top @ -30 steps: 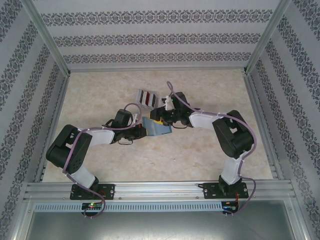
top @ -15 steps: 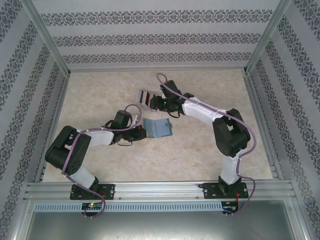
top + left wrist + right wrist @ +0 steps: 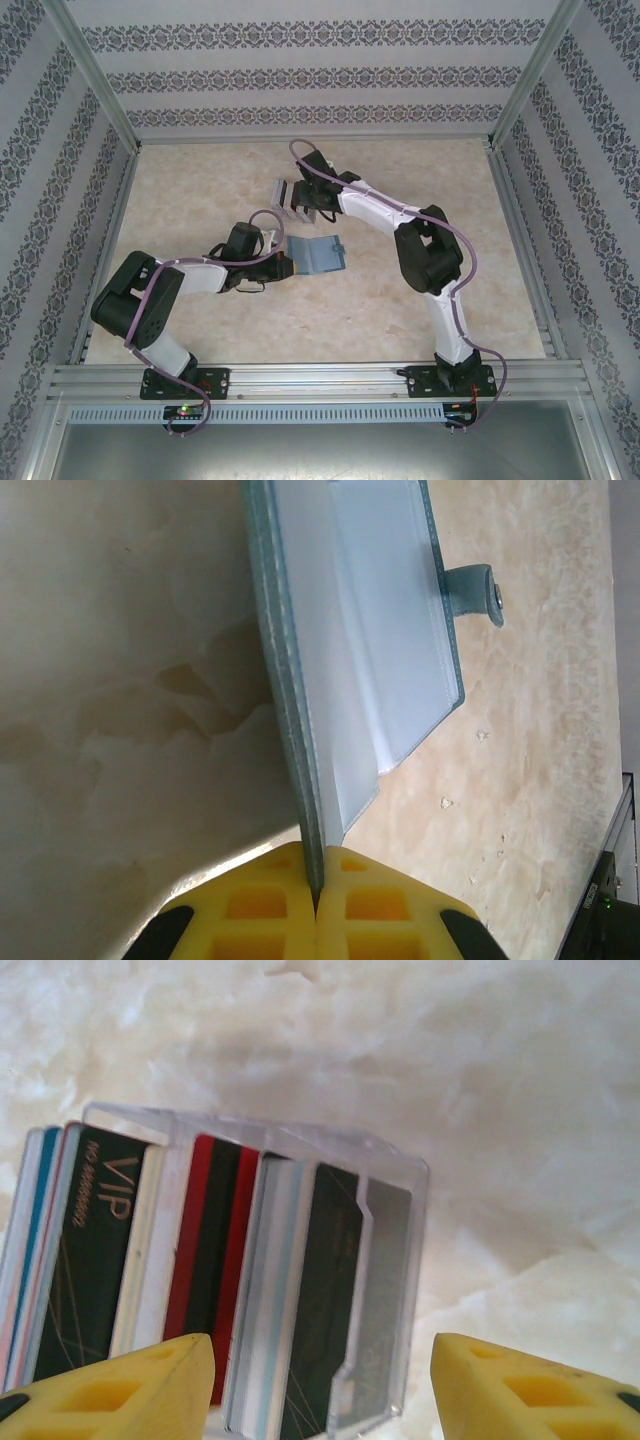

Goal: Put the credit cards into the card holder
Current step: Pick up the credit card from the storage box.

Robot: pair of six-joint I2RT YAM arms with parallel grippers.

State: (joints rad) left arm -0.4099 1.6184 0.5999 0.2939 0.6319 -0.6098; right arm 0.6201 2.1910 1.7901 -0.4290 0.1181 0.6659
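Although its yellow fingertips were cut off by the bottom of the left wrist view, the left gripper (image 3: 315, 905) was plainly pressed together on the near edge of the card holder (image 3: 370, 650). The holder lay on the marbled table (image 3: 120, 680), spread open, with its teal cover toward the left and its pale inner pockets facing up. What the pockets held could not be made out. A small teal snap tab (image 3: 478, 592) stuck out from the far right side.

From above, the left gripper (image 3: 283, 262) lay low near the middle of the table, and the card holder (image 3: 318, 254) sat just to its right, its near left corner hidden by the fingers.

Farther back, the right gripper (image 3: 303, 205) reached over a clear rack (image 3: 281, 190), covering most of it. In the right wrist view its fingertips (image 3: 150, 1385) stood apart, one at each lower corner, and the right gripper (image 3: 322, 1385) clamped nothing. The rack (image 3: 390, 1210) held the credit cards (image 3: 215, 1240) upright in its slots: a red one, dark ones, one printed VIP. Their lower ends were cut off, and whether the fingers touched the rack could not be told.
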